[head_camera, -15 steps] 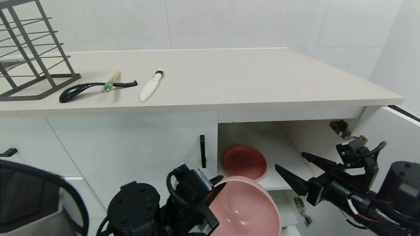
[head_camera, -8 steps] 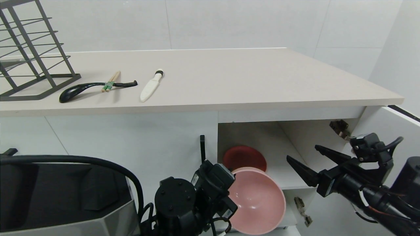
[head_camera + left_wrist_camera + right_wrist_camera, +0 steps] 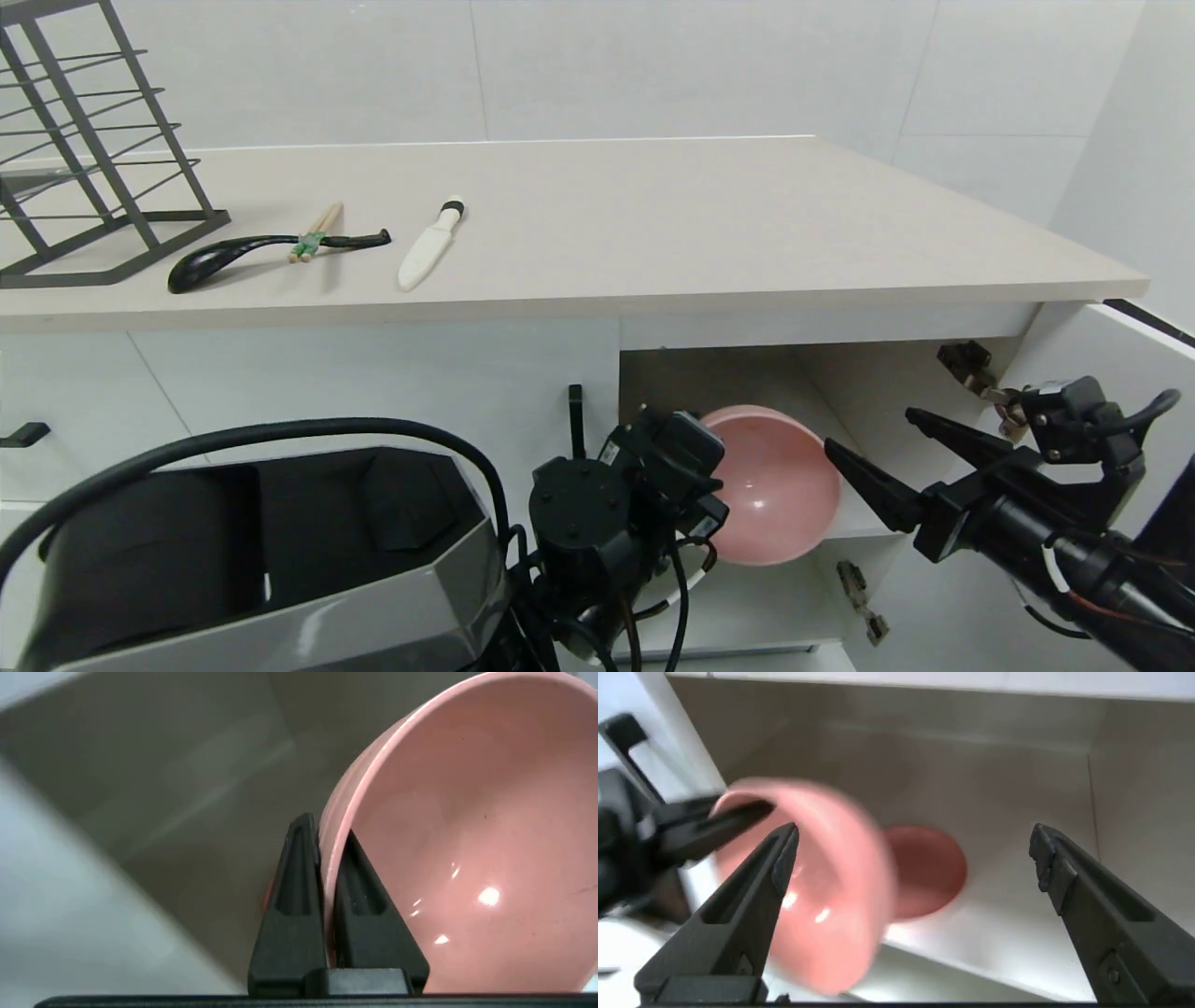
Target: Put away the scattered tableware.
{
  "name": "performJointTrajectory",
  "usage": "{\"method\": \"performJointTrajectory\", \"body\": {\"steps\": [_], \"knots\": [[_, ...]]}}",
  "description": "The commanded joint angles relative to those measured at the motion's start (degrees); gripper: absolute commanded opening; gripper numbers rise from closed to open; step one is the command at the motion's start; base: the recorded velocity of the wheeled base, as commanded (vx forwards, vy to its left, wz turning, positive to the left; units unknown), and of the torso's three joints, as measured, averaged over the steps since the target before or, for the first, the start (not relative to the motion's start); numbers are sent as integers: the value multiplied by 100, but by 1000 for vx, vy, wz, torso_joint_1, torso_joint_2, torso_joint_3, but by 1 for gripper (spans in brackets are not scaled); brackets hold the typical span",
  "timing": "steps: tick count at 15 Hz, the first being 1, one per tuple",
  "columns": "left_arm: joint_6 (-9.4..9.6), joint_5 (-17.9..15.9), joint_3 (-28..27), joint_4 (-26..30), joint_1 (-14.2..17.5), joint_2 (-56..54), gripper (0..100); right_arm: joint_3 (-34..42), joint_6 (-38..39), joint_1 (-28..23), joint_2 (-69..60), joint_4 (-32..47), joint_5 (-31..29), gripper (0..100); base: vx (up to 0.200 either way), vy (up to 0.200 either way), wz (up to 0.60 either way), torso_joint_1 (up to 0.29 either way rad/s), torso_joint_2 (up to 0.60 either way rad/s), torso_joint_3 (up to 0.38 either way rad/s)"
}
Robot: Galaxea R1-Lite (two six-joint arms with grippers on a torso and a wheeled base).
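Observation:
My left gripper is shut on the rim of a pink bowl, holding it tilted at the mouth of the open cabinet, just above the shelf. In the left wrist view the fingers pinch the bowl's rim from inside and outside. A red plate lies on the shelf behind the bowl; in the head view the bowl hides it. My right gripper hangs open to the right of the bowl, in front of the cabinet, holding nothing; its wrist view shows the wide gap.
On the counter lie a black spoon, chopsticks and a white knife, beside a wire dish rack at the left. The cabinet door stands open at the right. A black handle sits left of the opening.
My left gripper has carried the pink bowl forward into the cabinet opening, covering the red plate. My right gripper has drifted slightly right and stayed open.

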Motion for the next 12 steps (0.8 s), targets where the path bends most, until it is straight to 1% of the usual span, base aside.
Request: {"method": "performJointTrajectory", "body": {"steps": [1, 3, 6, 7, 8, 10, 11, 12], "knots": [[-4, 84, -413, -1, 59, 226, 0, 76, 2, 96, -2, -9, 1, 100, 0, 0, 0, 0, 0, 0], [-74, 84, -519, -1, 85, 217, 0, 67, 2, 167, 50, -9, 1, 100, 0, 0, 0, 0, 0, 0], [-136, 102, -536, -1, 59, 191, 0, 15, 64, 0, 367, -9, 1, 100, 0, 0, 0, 0, 0, 0], [-303, 102, -642, -1, 24, 182, 0, -73, 72, -115, 551, -9, -8, 100, 0, 0, 0, 0, 0, 0], [-382, 102, -747, -1, 15, 182, 0, -135, 72, -185, 683, -9, -8, 100, 0, 0, 0, 0, 0, 0], [-399, 102, -791, -1, 15, 191, 0, -196, 107, -299, 850, -9, -8, 100, 0, 0, 0, 0, 0, 0], [-487, 110, -791, -1, -64, 191, 0, -328, 257, -378, 947, -9, -8, 100, 0, 0, 0, 0, 0, 0], [-575, 119, -818, -1, -73, 191, 0, -381, 354, -414, 991, -9, -8, 100, 0, 0, 0, 0, 0, 0]]}}
